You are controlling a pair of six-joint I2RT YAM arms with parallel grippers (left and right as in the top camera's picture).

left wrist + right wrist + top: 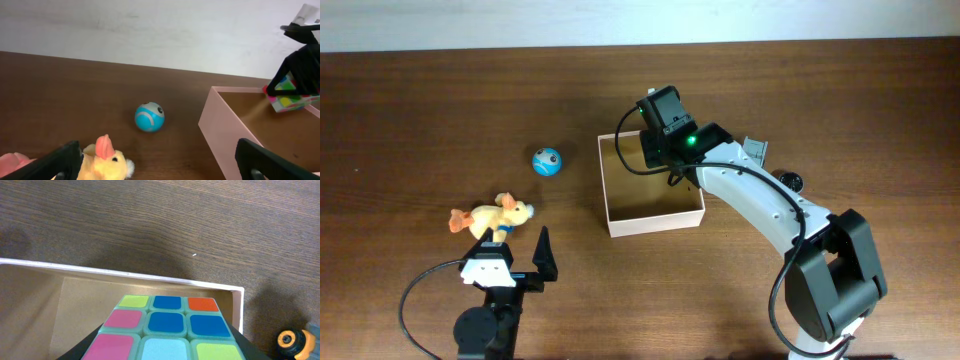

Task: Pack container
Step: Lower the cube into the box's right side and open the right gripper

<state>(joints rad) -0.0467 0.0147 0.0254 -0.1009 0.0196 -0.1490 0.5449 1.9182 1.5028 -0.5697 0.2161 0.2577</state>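
- Right gripper (295, 82) is clamped on a colourful puzzle cube (167, 325), its jaws partly closed against two opposite sides of the cube.
- Directly beneath that grip lies the container (655, 222), so the relation that matters is vertical: the cube hangs inside the line of the rim, over the far part of the tan floor and close to the far wall.
- From the left wrist view the cube sits at about rim height and seems clear of the floor, though I cannot tell this for certain.
- Being square, the container has no long axis to line up with; as I judge it, the coming move needs only a lowering and a release, with care that the cube's edge does not catch the nearby far wall.
- Left gripper (515, 265) stands spread wide with nothing between its jaws, at the near edge of the table and well apart from the container.
- Just ahead of it lies a yellow plush toy (492, 217), and a blue ball (547, 160) rests farther out, between the plush and the container's left wall.
- Of the two arms, the right is plainly the nearer to the container; the left is better placed for the plush.
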